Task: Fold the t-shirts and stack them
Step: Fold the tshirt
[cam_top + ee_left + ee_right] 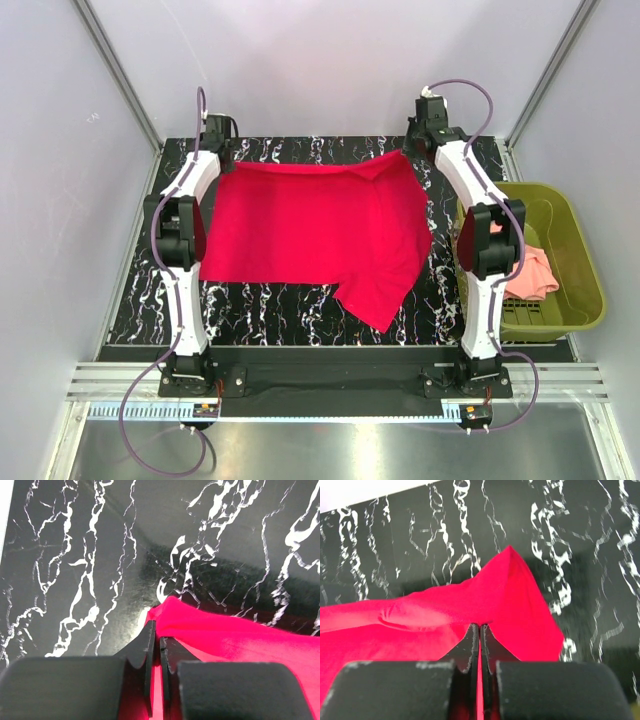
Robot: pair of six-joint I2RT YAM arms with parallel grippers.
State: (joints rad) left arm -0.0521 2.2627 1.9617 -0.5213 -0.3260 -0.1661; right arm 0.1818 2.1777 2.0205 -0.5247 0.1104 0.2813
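PINCHED AT BOTH FAR CORNERS: The red t-shirt (310,225) is seen spread across the black marbled worktop (250,300), its far edge gripped at each end. The left pincer (157,639) is closed to a sliver on the far-left corner. The right pincer (479,628) is clamped tight on the far-right corner. Red cloth shows between the jaws of each. From both pincers the garment lies toward the arm bases, and the held edge runs left to right between them. A fold, it is judged, would be made by carrying that edge toward the near side. The cloth is bright crimson and largely flat with soft ripples, one flap pointing out at the near right. The pink t-shirt (530,272) is bundled in the olive basket (560,225), beside the right arm.
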